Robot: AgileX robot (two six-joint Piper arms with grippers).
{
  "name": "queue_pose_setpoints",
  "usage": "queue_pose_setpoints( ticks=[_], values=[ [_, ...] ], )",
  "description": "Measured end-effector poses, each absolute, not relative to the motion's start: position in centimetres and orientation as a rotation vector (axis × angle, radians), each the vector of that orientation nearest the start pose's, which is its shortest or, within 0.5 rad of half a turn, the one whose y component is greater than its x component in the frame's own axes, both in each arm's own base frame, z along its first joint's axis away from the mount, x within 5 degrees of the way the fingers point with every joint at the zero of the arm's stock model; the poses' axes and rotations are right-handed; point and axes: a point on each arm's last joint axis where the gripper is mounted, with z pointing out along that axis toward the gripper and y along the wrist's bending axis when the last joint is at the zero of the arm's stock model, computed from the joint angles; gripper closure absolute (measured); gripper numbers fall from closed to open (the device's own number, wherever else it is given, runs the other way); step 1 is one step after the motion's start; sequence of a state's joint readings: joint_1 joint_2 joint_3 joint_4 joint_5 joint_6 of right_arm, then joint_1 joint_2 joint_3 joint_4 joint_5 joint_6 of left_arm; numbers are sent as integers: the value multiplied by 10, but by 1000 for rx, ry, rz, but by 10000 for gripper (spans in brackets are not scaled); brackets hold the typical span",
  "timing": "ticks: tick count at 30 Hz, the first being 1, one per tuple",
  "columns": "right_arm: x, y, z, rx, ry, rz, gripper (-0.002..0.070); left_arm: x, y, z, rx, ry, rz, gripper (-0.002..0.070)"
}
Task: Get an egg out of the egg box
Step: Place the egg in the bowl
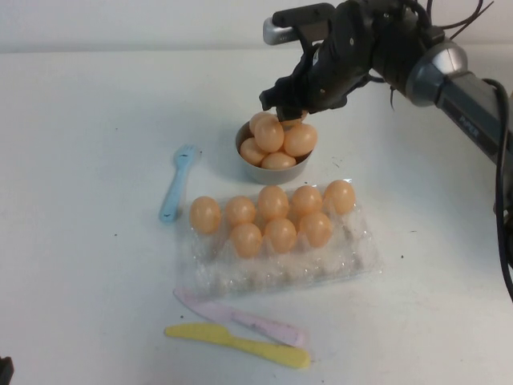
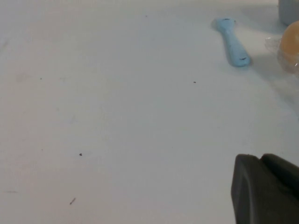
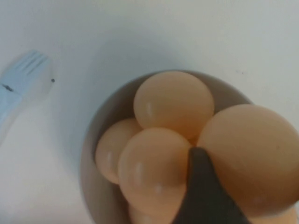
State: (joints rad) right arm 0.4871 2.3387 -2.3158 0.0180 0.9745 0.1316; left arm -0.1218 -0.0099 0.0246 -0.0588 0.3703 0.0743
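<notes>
Over the grey bowl (image 1: 248, 166) at the far side of the table (image 1: 80, 241), the right end effector (image 1: 290, 112) hangs with an egg (image 3: 254, 156) clamped between its fingers (image 3: 201, 186), just above the eggs piled in the bowl. Nearer the robot lies the egg box (image 1: 353, 261), eight eggs in its cups. A blue fork (image 1: 176, 183) lies left of it. The left end effector (image 2: 266, 191) hovers apart over bare table; its fingers' state I cannot tell.

High view looks down; right wrist view, close, shares its bowl (image 1: 272, 164).
</notes>
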Motion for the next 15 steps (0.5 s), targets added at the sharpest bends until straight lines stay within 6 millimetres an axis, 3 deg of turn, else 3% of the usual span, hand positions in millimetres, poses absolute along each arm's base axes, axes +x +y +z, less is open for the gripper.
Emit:
queue_pose_setpoints(
  ticks=[5, 15],
  values=[
    [473, 251, 249, -443, 2469, 339, 328, 52, -8, 172, 147, 1863, -91, 678],
    [477, 249, 247, -454, 2455, 358, 328, 52, -8, 172, 147, 1863, -91, 678]
  ],
)
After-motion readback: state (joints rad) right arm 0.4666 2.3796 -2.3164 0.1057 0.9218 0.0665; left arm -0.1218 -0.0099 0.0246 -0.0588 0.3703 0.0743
